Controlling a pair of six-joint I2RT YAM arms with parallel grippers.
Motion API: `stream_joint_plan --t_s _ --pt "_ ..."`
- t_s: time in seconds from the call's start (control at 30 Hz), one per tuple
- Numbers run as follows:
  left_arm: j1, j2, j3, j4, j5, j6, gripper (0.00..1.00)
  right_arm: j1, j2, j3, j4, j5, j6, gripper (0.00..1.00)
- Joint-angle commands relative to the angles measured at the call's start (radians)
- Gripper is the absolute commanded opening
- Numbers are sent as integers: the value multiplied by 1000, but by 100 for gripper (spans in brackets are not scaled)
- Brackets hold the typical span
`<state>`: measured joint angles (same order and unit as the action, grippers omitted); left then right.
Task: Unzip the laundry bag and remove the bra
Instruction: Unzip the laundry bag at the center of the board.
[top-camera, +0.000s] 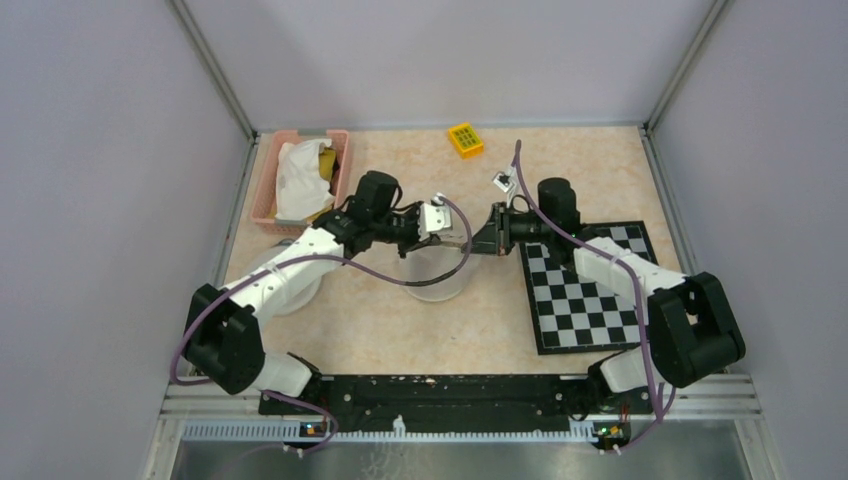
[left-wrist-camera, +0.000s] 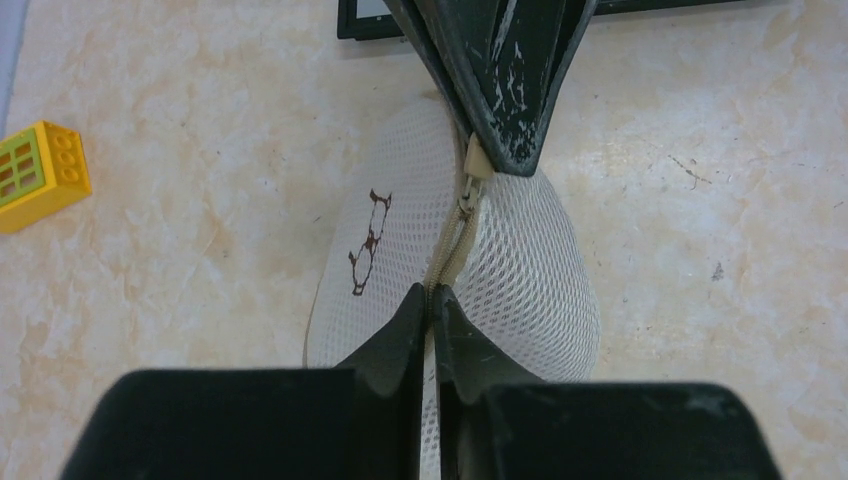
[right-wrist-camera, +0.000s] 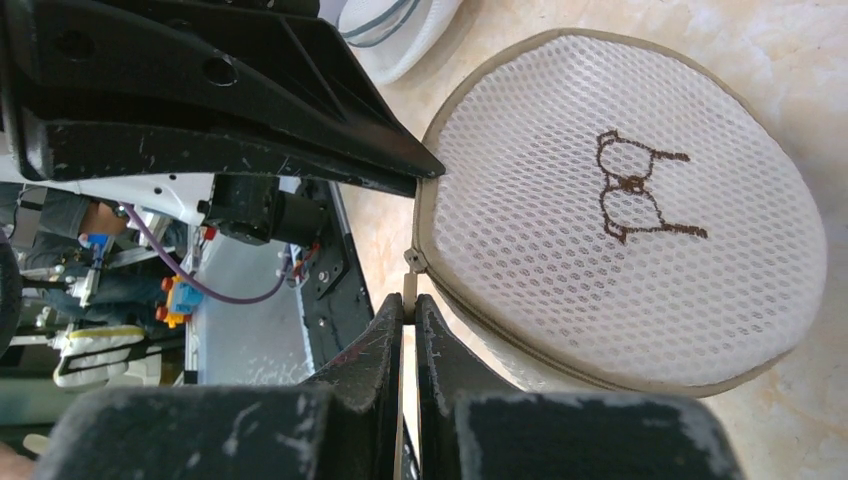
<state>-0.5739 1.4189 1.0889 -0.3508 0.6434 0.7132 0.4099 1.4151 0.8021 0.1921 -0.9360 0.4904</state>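
The laundry bag (top-camera: 432, 272) is a round white mesh pouch (right-wrist-camera: 620, 210) with a brown bra outline stitched on it, held up over mid-table. Its beige zipper (left-wrist-camera: 452, 245) runs closed between the two grippers. My left gripper (left-wrist-camera: 432, 300) is shut on the bag's zipper seam; from above the left gripper (top-camera: 455, 240) sits over the bag's far edge. My right gripper (right-wrist-camera: 410, 305) is shut on the zipper pull (right-wrist-camera: 410, 285), facing the left one; from above the right gripper (top-camera: 485, 243) nearly touches it. The bra is hidden inside the bag.
A pink basket (top-camera: 268, 175) holding white cloth stands at the back left. A yellow toy brick (top-camera: 465, 140) lies at the back. A checkerboard mat (top-camera: 590, 285) covers the right side. Another white round object (top-camera: 295, 290) lies under the left arm.
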Motion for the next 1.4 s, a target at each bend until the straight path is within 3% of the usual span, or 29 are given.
stream_joint_plan --t_s 0.0,0.37,0.53,0.83,1.0,1.2,1.3,1.37 --pt "52 -6 -13 30 -27 -2 3 -47 -15 19 33 -29 -2 0" --pt "177 -24 -52 50 4 34 0 -118 -20 20 -14 -51 -45 0" --pt "186 -24 -49 51 32 45 0 -119 -16 32 34 -49 -4 0" --pt "139 -59 2 23 122 35 45 -81 0 52 70 -57 44 0" --pt "66 -59 41 -15 114 26 57 -31 8 61 67 -50 43 0" --pt "-7 -39 50 -24 106 9 59 9 15 76 66 -35 43 0" --pt "-12 -26 44 -21 94 19 54 10 15 81 67 -34 46 0" --pt "-13 -20 35 -16 77 30 46 9 14 79 67 -33 47 0"
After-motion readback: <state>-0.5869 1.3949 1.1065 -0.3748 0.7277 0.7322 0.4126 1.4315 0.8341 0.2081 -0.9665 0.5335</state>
